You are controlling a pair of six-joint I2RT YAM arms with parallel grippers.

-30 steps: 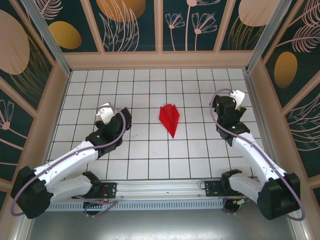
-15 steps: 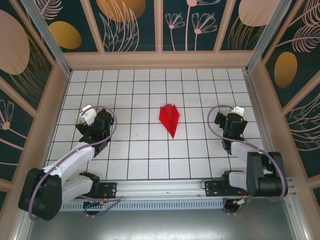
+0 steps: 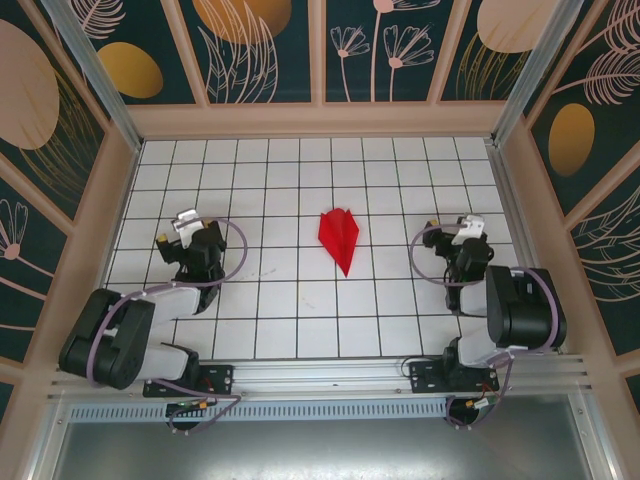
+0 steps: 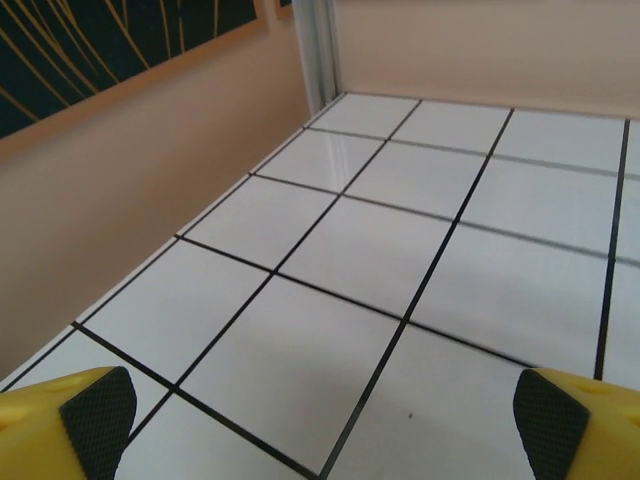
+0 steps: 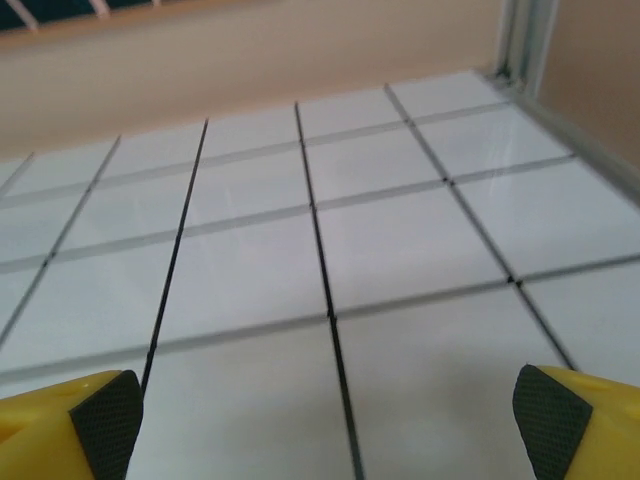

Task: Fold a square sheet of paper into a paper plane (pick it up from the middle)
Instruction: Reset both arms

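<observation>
Top external view: a white bench ruled in black grid lines. A red paper plane lies flat near its middle. It is a narrow dart with a centre ridge, its sharp nose pointing toward the near edge and its wider tail away from me. My left tool sits low over the left side of the bench, well apart from the plane. My right tool mirrors it on the right side, also well apart. Both arms are tucked close to their bases.

Left wrist view: two yellow fingers with black pads stand spread wide at the bottom corners, with bare tiles between them. Right wrist view: the same picture, pads spread wide and holding nothing.

I judge the folding done. The sheet reads as a finished dart and neither tool touches it, so this looks like the closing step, with the arms parked. The next move calls for little. I would keep both tools clear of the plane so its creases are not disturbed.
</observation>
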